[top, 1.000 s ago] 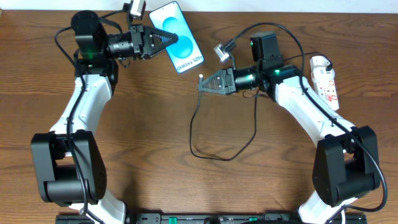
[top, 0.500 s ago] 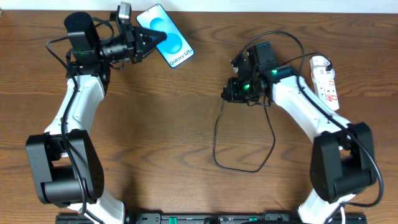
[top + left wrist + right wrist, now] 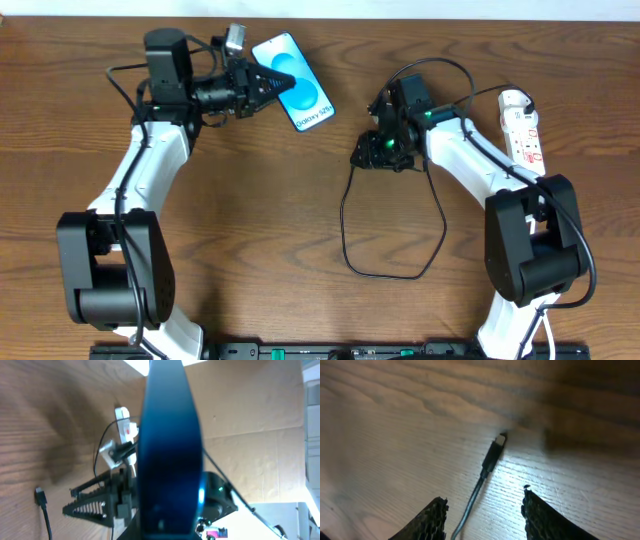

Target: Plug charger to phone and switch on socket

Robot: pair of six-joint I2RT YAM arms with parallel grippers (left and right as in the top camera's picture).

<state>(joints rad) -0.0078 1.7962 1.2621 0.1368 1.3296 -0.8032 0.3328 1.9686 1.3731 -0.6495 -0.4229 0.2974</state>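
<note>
The phone, blue screen with "Galaxy" text, is held off the table at the back centre by my left gripper, which is shut on its left end. In the left wrist view the phone shows edge-on as a dark blue bar. The charger, a thin black cable, loops over the table. Its plug tip lies flat on the wood. My right gripper is open, pointing down, one finger on each side of the cable just behind the tip; it also shows in the overhead view. The white socket strip lies at the far right.
The cable loop reaches toward the table's middle front. The socket strip's white cord runs toward the front edge. In the left wrist view the right arm's gripper and the cable tip show to the left of the phone.
My right gripper turned downward and let go of the plug tip, which now lies on the table. My left gripper swung the phone left, then back right toward the centre.
</note>
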